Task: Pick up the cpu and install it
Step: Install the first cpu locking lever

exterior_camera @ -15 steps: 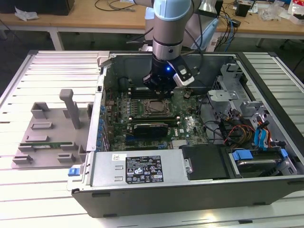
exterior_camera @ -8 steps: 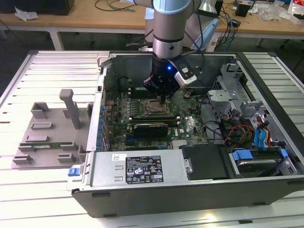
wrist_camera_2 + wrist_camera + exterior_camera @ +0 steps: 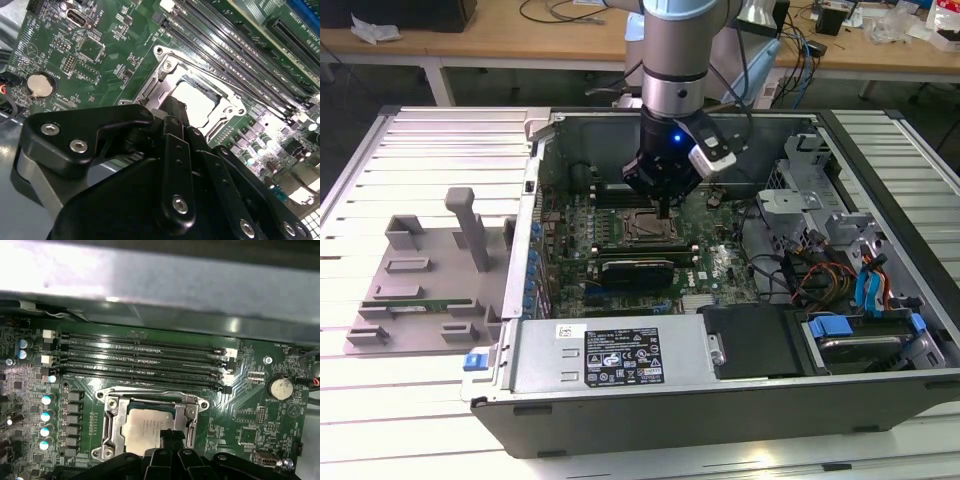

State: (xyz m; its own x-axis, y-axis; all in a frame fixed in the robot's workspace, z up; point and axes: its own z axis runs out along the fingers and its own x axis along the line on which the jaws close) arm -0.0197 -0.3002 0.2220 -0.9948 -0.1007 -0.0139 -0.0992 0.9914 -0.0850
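The cpu point(image 3: 142, 432) lies flat inside the open metal socket frame point(image 3: 112, 427) on the green motherboard, its silver top catching the light. It also shows as a pale square point(image 3: 197, 102) in the second wrist view. My gripper point(image 3: 170, 437) hangs directly over the socket, its black fingers drawn together into one narrow tip at the cpu's edge. In the exterior view the gripper point(image 3: 666, 208) points straight down into the open computer case, just above the socket point(image 3: 645, 230). Contact with the chip cannot be judged.
Several long memory slots point(image 3: 145, 357) run beside the socket. A coin battery point(image 3: 279, 388) sits on the board. A black card point(image 3: 635, 268), a power supply point(image 3: 610, 355) and a drive cage with cables point(image 3: 840, 270) crowd the case. A grey fixture point(image 3: 425, 265) lies outside it.
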